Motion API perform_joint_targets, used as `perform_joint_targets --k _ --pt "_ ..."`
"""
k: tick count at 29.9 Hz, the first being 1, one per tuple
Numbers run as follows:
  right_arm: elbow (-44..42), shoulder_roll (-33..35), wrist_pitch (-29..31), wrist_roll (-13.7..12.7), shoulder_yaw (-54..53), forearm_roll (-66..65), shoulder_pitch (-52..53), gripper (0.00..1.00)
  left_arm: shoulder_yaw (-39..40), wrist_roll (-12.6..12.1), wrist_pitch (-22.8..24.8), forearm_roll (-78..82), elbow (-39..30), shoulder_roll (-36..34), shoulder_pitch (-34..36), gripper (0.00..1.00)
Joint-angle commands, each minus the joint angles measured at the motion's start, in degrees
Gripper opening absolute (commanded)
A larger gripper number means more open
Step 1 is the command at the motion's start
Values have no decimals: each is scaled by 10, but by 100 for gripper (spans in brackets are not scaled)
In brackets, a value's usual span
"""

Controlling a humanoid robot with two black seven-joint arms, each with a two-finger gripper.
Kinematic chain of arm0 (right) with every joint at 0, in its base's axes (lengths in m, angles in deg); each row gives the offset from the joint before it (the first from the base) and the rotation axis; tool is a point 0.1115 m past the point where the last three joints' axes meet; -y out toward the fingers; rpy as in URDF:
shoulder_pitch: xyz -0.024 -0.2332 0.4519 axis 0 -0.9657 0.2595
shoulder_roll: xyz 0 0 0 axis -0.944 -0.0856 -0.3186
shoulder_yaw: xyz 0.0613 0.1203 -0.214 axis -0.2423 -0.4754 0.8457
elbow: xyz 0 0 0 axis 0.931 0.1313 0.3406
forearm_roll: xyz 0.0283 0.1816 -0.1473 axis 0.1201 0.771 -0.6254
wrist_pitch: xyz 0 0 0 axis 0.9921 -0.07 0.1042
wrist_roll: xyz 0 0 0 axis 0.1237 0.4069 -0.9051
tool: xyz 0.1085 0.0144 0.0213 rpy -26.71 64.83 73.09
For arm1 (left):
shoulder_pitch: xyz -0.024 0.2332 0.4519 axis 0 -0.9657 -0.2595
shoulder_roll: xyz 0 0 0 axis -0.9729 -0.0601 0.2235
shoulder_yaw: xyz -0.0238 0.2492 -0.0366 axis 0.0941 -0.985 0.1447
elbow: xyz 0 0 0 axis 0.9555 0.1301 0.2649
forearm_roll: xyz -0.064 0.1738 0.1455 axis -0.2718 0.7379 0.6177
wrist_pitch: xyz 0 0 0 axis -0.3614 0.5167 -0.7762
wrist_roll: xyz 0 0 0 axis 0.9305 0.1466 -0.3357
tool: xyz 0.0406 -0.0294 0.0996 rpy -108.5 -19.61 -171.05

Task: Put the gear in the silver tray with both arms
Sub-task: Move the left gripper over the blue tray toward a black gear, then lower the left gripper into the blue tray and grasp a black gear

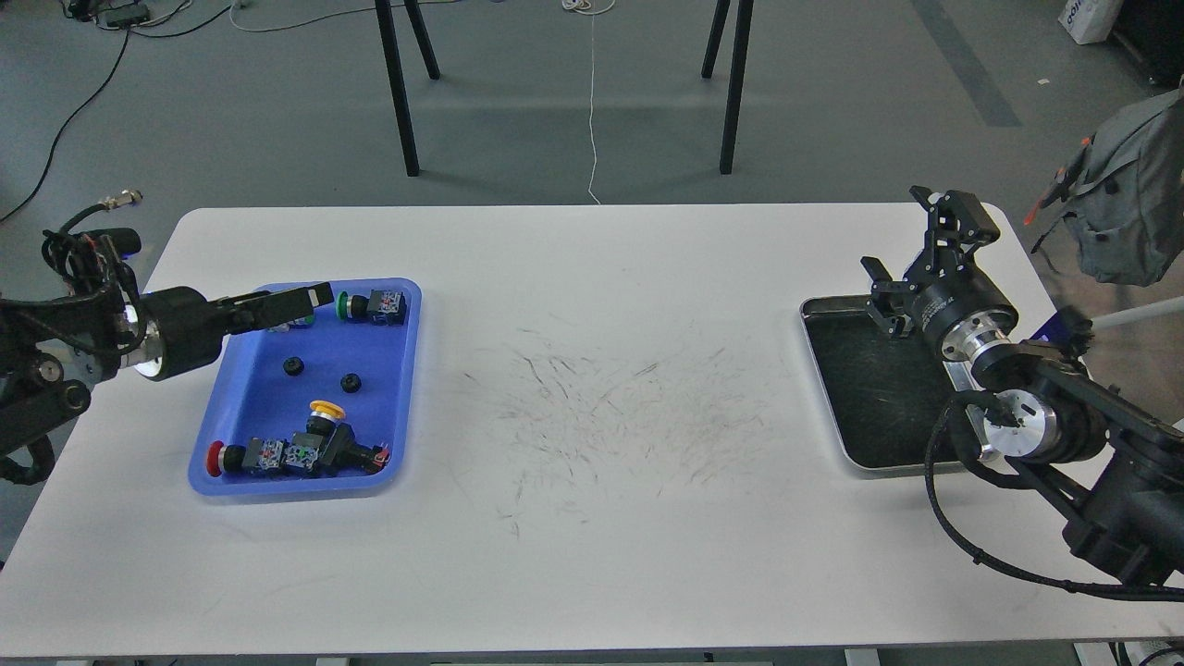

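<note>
Two small black gears [293, 366] [351, 381] lie in the middle of the blue plastic tray [393, 407] at the table's left. My left gripper [313, 297] reaches in from the left over the tray's far end, just above and behind the gears; it is seen side-on, so its fingers cannot be told apart. The silver tray [865, 388] sits at the table's right with nothing in its dark scratched bottom. My right gripper [895, 229] is open and empty, held above the silver tray's far edge.
Several push-button switches lie in the blue tray: a green one [370, 305] at the far end, and yellow [326, 410] and red [222, 457] ones at the near end. The white table [592, 416] is scuffed in the middle. A grey backpack [1133, 194] hangs at the far right.
</note>
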Motion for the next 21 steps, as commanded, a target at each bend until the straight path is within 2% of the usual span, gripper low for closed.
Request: perform_joint_targets --k 1,9,15,21 --pt "-1 0 0 0 0 0 0 99 -3 0 -14 25 30 7 -5 100" --pt "-2 -1 0 0 1 -2 0 98 -51 0 -39 69 99 44 -11 100" --pt "-4 -6 0 0 1 -3 0 98 -131 0 -128 83 117 69 -9 99" --pt "-4 -4 0 0 2 -3 0 99 -141 0 -135 82 116 74 -10 97"
